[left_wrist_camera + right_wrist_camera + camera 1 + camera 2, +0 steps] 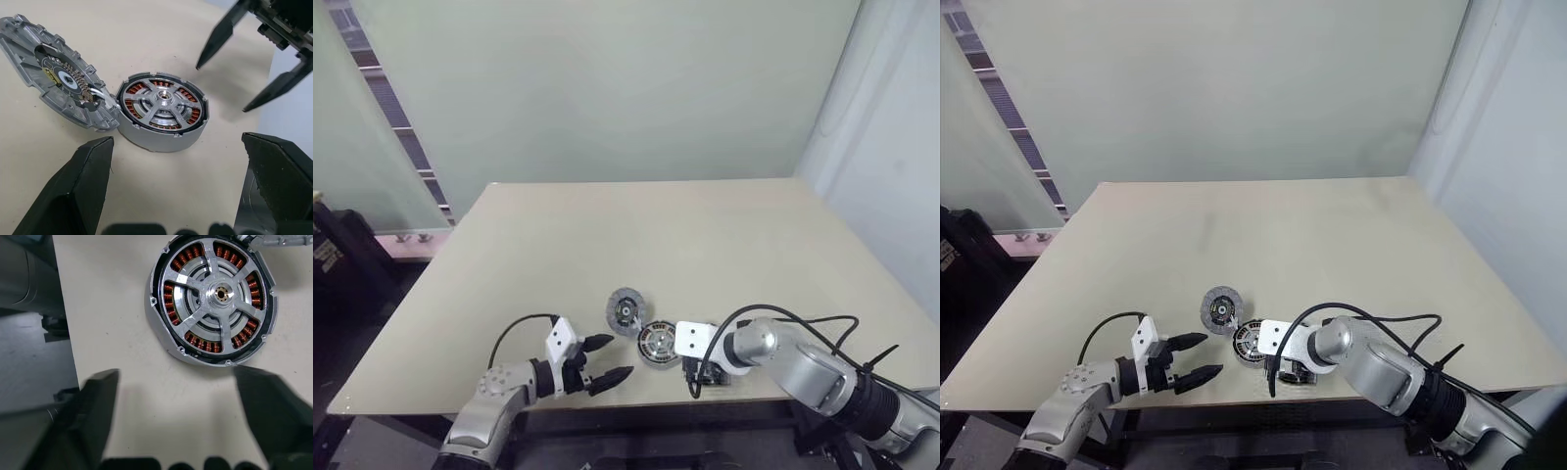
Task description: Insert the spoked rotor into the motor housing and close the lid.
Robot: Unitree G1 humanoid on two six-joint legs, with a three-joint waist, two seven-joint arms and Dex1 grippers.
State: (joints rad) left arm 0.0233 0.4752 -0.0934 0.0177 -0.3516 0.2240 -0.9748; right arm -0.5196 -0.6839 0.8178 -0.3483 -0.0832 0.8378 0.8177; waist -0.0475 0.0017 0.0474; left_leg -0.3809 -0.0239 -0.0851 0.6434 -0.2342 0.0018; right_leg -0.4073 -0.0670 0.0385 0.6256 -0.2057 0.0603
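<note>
The spoked rotor (164, 105), silver spokes over copper windings, sits inside the round grey motor housing (146, 139) near the table's front edge. The lid (58, 83), a flat grey disc with a dark circuit centre, lies open and tilted against the housing's far-left side, joined to it by thin wires. My left gripper (619, 356) is open just left of the housing, level with the table and pointing at it. My right gripper (176, 372) hangs open just above and to the right of the housing, pointing down, with nothing between its fingers.
The beige table (705, 235) stretches far behind the parts. Its front edge (636, 401) runs just below both grippers. A black cable (803, 318) loops over my right forearm. Pale partition walls stand behind the table.
</note>
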